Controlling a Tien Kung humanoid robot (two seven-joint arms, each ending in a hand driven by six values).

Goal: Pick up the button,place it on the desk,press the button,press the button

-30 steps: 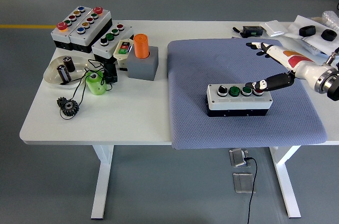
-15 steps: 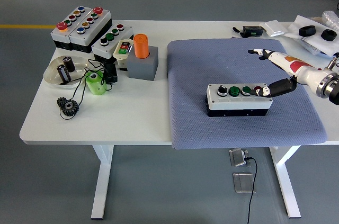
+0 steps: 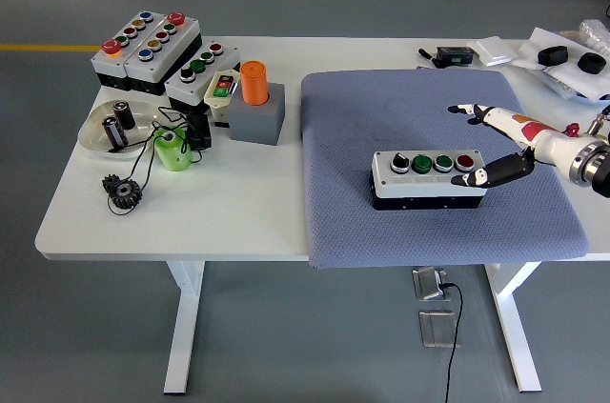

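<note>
My right hand (image 3: 500,141) comes in from the right edge, its fingers spread wide and holding nothing: a black finger (image 3: 491,174) reaches low toward the button box, a white one stretches away toward the far side. The black fingertip lies just beside the right end of the button box (image 3: 429,179) (whether it touches the box's edge, I cannot tell). The box sits just to the left of my hand on the blue-grey mat (image 3: 381,117), with a black knob, two green buttons and a red button (image 3: 465,162) in a row on top; the red one is nearest my fingertip. Beyond the mat, well to the left on the white worktop (image 3: 248,203), stand an orange cylinder (image 3: 254,82) in a grey block, more button boxes (image 3: 152,46), a white dish (image 3: 100,131) and a green cup (image 3: 172,151).
</note>
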